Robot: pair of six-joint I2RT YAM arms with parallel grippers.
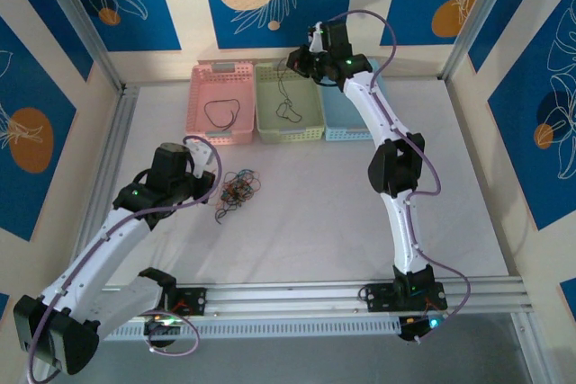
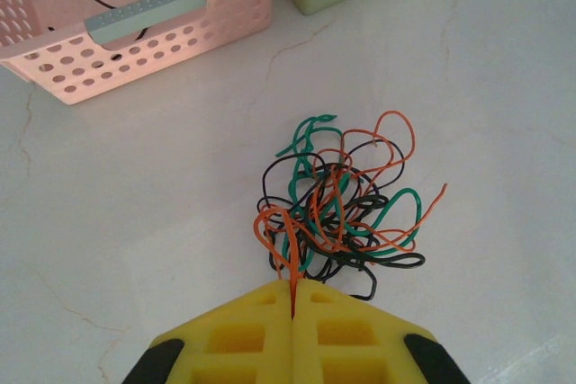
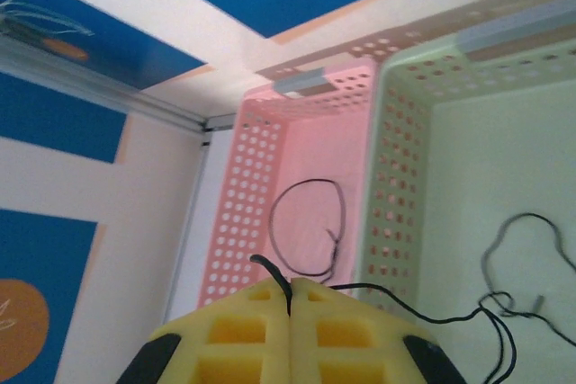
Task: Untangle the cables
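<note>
Looking down my left wrist camera, I see the left gripper [image 2: 293, 301] fully closed. Its yellow fingers [image 2: 234, 339] pinch one orange strand [image 2: 292, 263] that runs out of the seam and up into the tangle [image 2: 342, 213]. The tangle sits on the white table [image 2: 135, 222] just ahead of the fingertips, on my left side and short of the baskets. It is made of thin curly wires in three colours, black, green and orange, looped through one another in a single loose knot. I cannot tell how many wires of each colour are in it.

Further back, three baskets stand in a row at the rear of the table, side by side from left to right: the pink basket [image 3: 236, 213], the green basket [image 3: 396, 186] and the blue basket [image 1: 346, 135]. The pink one holds one black loop [image 3: 310, 227], lying open on its floor.

The right gripper [image 3: 290, 299] hangs above the green basket, also closed all the way, with a black wire [image 3: 525, 217] nipped between its fingers. That wire trails down into the green basket and lies there in loose bends. I count one wire there, though its far end blurs.
</note>
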